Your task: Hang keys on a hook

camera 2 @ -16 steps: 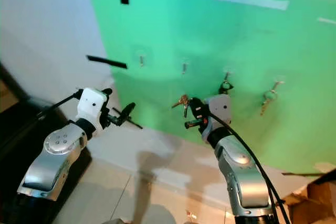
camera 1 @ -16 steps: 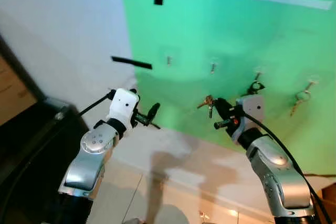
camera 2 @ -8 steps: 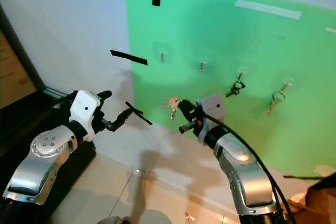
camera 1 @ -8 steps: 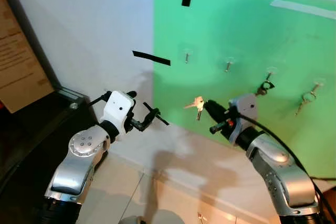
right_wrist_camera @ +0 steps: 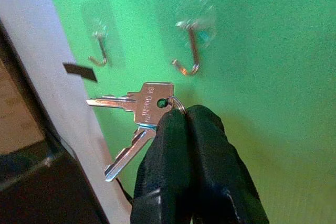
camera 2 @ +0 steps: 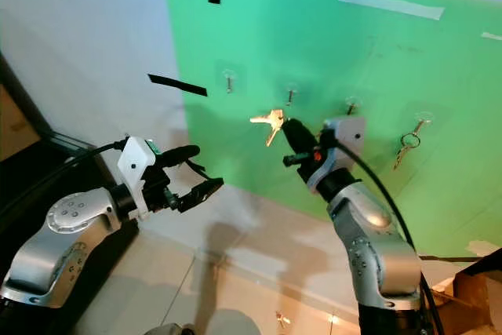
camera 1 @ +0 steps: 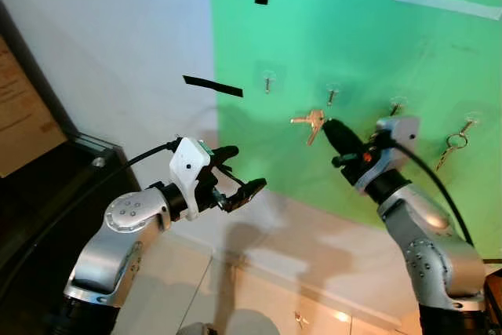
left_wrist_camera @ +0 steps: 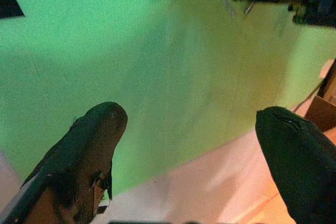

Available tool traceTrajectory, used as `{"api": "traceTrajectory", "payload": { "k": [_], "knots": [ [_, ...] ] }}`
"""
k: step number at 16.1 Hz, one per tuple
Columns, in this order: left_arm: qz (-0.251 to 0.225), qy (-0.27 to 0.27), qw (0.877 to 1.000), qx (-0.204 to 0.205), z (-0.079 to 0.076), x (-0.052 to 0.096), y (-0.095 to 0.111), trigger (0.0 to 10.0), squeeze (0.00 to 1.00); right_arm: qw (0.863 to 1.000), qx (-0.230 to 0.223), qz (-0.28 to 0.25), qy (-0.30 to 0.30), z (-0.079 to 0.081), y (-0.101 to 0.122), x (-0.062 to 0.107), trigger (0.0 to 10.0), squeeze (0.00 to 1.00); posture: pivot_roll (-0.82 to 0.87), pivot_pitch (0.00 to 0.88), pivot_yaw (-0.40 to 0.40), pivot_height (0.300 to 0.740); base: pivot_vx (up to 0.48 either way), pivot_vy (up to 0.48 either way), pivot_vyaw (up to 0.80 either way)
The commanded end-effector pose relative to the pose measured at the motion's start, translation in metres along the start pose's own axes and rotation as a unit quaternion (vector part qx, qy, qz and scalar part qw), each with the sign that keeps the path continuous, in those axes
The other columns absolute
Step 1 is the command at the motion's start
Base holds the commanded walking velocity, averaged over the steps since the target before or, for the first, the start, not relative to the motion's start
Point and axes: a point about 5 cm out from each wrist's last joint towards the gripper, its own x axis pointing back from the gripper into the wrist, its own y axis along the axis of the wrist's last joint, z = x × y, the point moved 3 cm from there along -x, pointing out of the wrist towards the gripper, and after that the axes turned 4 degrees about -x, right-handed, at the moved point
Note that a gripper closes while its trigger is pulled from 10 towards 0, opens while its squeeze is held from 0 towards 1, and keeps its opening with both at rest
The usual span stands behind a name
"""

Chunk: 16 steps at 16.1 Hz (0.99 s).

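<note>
1. Held up against the green wall panel (camera 1: 376, 52): a small bunch of keys (right_wrist_camera: 137, 109), two silver keys on one thin ring, gripped by the right pincer (right_wrist_camera: 185, 124).
2. Pressed together on the ring end, both black fingers (right_wrist_camera: 163, 161) side by side, blades sticking out free beyond the tips.
3. Just below and slightly to one side of a clear stick-on hook (right_wrist_camera: 191, 51) with a bent metal prong; a second empty hook (right_wrist_camera: 100, 51) further along the row.
4. Probably light, rigid and slick: hard metal, no give, likely to swivel or slip between smooth pads if nudged against the prong.
5. Best hold judged to be at the ring or key bows, as now, leaving the ring's loop exposed; loop looks small, mostly hidden by the fingertips, so threading calls for fine aim.
6. Hook base likely only stuck on; hard pushing could peel it.
7. Another bunch (camera 1: 453, 143) already hanging at the far right of the row.
8. Left pincer (camera 1: 235, 178) spread wide, empty, low and well apart from the hooks.
</note>
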Motion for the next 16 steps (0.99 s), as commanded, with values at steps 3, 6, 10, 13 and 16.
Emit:
{"api": "traceTrajectory", "payload": {
  "k": [3,6,10,13,16],
  "knots": [
    [0.006,-0.020,1.000,0.000,-0.0031,0.0018,0.0020,10.0,0.00,0.999,-0.034,-0.037,0.012,0.0076,0.0160,-0.0004,10.0,0.00,-0.05,0.000,0.016,0.740,0.000,0.000,0.00],
    [0.009,-0.024,1.000,0.001,-0.0035,0.0032,0.0019,10.0,0.00,0.998,-0.043,-0.039,0.015,0.0092,0.0168,0.0010,10.0,0.00,-0.06,0.000,0.021,0.740,0.000,0.000,0.00],
    [0.010,-0.026,1.000,0.001,-0.0036,0.0032,0.0017,10.0,0.00,0.998,-0.046,-0.038,0.020,0.0110,0.0172,0.0013,10.0,0.00,-0.06,0.000,0.022,0.740,0.000,0.000,0.00],
    [0.010,-0.026,1.000,0.001,-0.0036,0.0032,0.0017,10.0,0.00,0.998,-0.046,-0.038,0.020,0.0110,0.0172,0.0013,10.0,0.00,-0.06,0.000,0.022,0.740,0.000,0.000,0.00],
    [0.010,-0.026,1.000,0.001,-0.0036,0.0032,0.0017,10.0,0.00,0.998,-0.046,-0.038,0.020,0.0110,0.0172,0.0013,10.0,0.00,-0.06,0.000,0.022,0.740,0.000,0.000,0.00]
  ]
}}
